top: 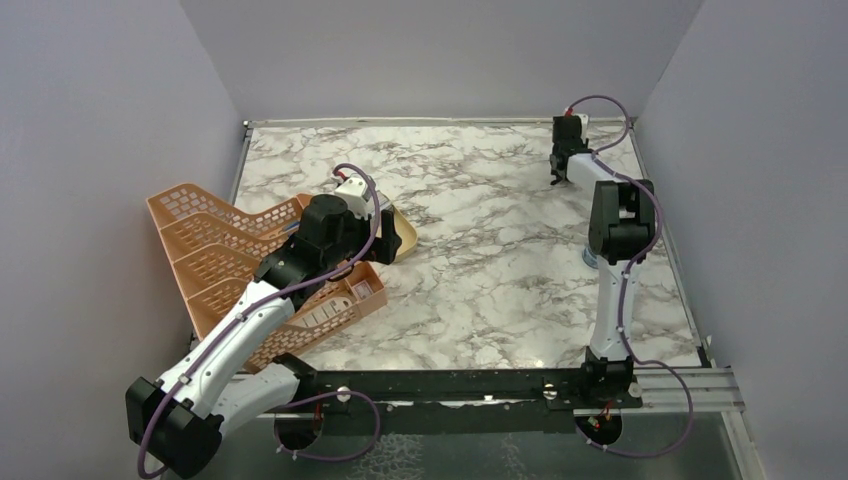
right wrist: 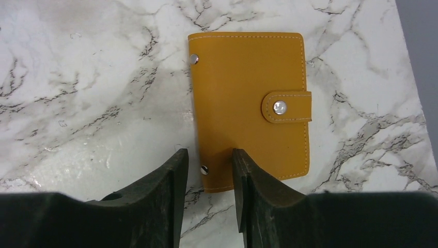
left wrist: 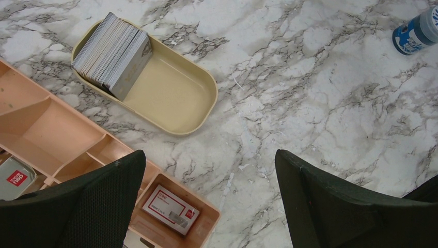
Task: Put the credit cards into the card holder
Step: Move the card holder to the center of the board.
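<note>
Left gripper (left wrist: 209, 155): jaws spread wide and holding nothing, hovering above the table (left wrist: 310, 103).
Credit cards (left wrist: 113, 54): one thick stack, ahead of the left gripper and to the left of its left finger, standing on edge at the far end of the tan dish (left wrist: 204, 90). No card is seen outside the dish.
Dish, near end: bare, and the closest part of the dish to the left fingertips.
Peach rack (left wrist: 51, 129): under and beside the left finger. A small red-and-white box (left wrist: 170, 208) lies in its nearest compartment. It plays no part in the task.
Right gripper (right wrist: 209, 152): jaws parted only narrowly, with nothing pinched as far as the wrist view shows.
Card holder (right wrist: 248, 108): flat on the marble just ahead of the right fingertips. Its near left corner shows in the gap between them, and the right finger overlaps its near edge in view.
Card holder, condition: folded shut, strap across the right edge with its snap (right wrist: 279, 107) fastened. The pockets are not exposed.
Progress: judged at the outset. No card has been lifted and none is loaded.
Outstanding: unsnap and open the holder, draw cards from the stack, slide them into the pockets.
Separation: the top view places the two grippers well apart.
</note>
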